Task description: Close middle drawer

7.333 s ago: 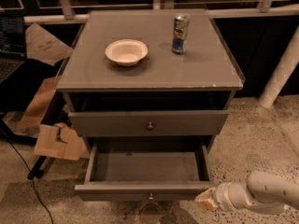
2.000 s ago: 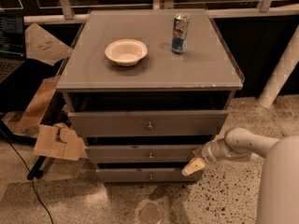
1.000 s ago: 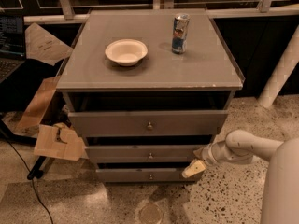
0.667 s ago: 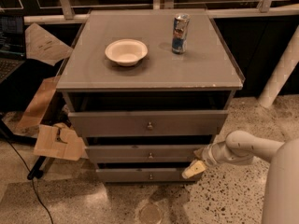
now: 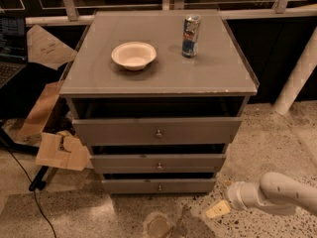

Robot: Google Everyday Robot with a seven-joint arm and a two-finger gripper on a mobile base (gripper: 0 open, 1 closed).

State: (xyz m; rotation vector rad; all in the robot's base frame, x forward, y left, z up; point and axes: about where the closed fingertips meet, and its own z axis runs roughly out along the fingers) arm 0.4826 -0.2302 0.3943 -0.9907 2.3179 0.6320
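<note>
The grey cabinet (image 5: pixel 158 73) has three drawers. The middle drawer (image 5: pixel 124 162) is a low slim grey front with a small round metal knob (image 5: pixel 159 166). It sits pushed in, about level with the bottom drawer (image 5: pixel 129 185), with a dark gap above it. The taller top drawer (image 5: pixel 114 131) stands out a little from the cabinet. My gripper (image 5: pixel 218 209), cream-tipped on a white arm (image 5: pixel 277 197), is low over the floor to the right of the bottom drawer. It is apart from the cabinet and touches nothing.
A white bowl (image 5: pixel 133 55) and a drink can (image 5: pixel 190 29) stand on the cabinet top. Cardboard pieces (image 5: pixel 62 151) and a black cable (image 5: pixel 34 202) lie on the floor at the left. A white post (image 5: pixel 297 73) stands at the right. The floor is speckled stone.
The middle drawer, wide open 7.3 s ago, is pushed in. In the last second my gripper has drawn down and to the right, away from the drawer fronts.
</note>
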